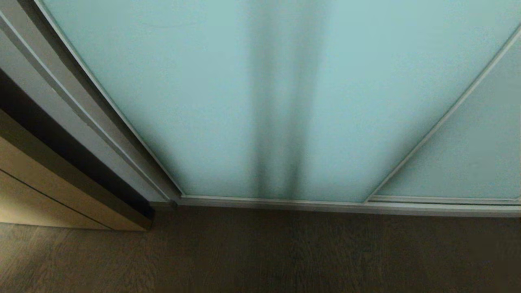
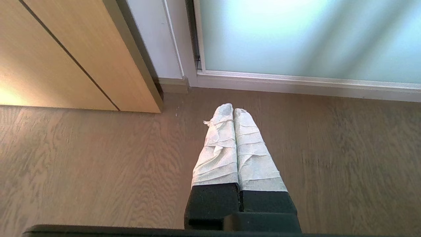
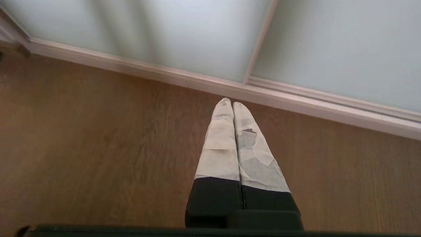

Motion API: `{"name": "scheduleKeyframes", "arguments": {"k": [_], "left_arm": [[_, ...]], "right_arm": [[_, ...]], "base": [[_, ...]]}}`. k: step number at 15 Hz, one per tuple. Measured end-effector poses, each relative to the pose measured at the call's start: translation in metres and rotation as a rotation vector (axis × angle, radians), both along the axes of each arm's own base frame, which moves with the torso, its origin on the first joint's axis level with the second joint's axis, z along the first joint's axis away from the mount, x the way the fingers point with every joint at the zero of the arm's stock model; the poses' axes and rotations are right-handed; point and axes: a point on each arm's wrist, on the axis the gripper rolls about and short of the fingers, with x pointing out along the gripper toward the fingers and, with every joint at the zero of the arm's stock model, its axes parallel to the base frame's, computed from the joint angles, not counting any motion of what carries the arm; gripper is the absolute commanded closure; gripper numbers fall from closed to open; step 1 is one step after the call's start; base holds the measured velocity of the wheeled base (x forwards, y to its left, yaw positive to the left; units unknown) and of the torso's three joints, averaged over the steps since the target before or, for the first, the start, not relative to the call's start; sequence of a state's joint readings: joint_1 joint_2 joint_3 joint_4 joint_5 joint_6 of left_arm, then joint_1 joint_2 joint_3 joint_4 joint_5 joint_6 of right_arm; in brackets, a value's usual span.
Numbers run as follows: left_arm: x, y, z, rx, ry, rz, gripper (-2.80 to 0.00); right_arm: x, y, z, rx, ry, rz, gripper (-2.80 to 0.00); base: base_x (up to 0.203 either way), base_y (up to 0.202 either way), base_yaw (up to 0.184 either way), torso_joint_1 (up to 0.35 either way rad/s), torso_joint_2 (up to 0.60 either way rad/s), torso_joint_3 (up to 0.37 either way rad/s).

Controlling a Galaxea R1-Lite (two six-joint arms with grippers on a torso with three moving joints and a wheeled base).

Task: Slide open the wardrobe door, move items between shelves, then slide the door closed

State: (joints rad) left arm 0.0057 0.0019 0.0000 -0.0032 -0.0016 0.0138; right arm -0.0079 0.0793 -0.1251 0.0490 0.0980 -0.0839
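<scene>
Wardrobe door (image 1: 252, 101) closed — both grippers' jaws empty, pressed together.

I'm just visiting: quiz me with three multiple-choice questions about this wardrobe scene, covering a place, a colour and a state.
1. What stands left of the sliding wardrobe door in the head view?
A. tan wooden cabinet front
B. a chair
C. a mirror

2. What colour is the door's glass?
A. red
B. pale blue-green
C. black

3. How do the left gripper fingers stand?
A. wide apart
B. pressed together, empty
C. clamped on a bag

Answers: 1 A, the tan wooden cabinet front sits there; 2 B, the frosted panel shows that tint; 3 B, the wrapped fingers meet above the wooden floor.
</scene>
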Motion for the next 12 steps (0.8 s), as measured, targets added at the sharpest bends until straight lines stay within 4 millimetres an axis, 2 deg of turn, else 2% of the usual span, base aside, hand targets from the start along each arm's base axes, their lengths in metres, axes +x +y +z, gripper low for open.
{"name": "scheduleKeyframes", "arguments": {"k": [2, 4, 6, 8, 12], "left_arm": [[0.000, 0.000, 0.000, 0.000, 0.000, -0.001, 0.00], [0.000, 0.000, 0.000, 0.000, 0.000, -0.001, 0.00], [0.000, 0.000, 0.000, 0.000, 0.000, -0.001, 0.00], [0.000, 0.000, 0.000, 0.000, 0.000, -0.001, 0.00], [0.000, 0.000, 0.000, 0.000, -0.001, 0.000, 0.00]], "right_arm": [[0.003, -0.002, -0.021, 0.016, 0.007, -0.059, 0.00], [0.003, -0.002, -0.028, -0.006, -0.003, -0.081, 0.00], [0.003, -0.002, -0.030, -0.028, -0.006, -0.058, 0.00], [0.003, -0.002, -0.031, 0.039, -0.004, -0.060, 0.00], [0.003, -0.002, -0.031, 0.060, -0.002, -0.060, 0.00]], "base": [[0.000, 0.000, 0.000, 0.000, 0.00, 0.000], [0.000, 0.000, 0.000, 0.000, 0.00, 0.000], [0.000, 0.000, 0.000, 0.000, 0.00, 0.000], [0.000, 0.000, 0.000, 0.000, 0.00, 0.000], [0.000, 0.000, 0.000, 0.000, 0.00, 0.000]]}}
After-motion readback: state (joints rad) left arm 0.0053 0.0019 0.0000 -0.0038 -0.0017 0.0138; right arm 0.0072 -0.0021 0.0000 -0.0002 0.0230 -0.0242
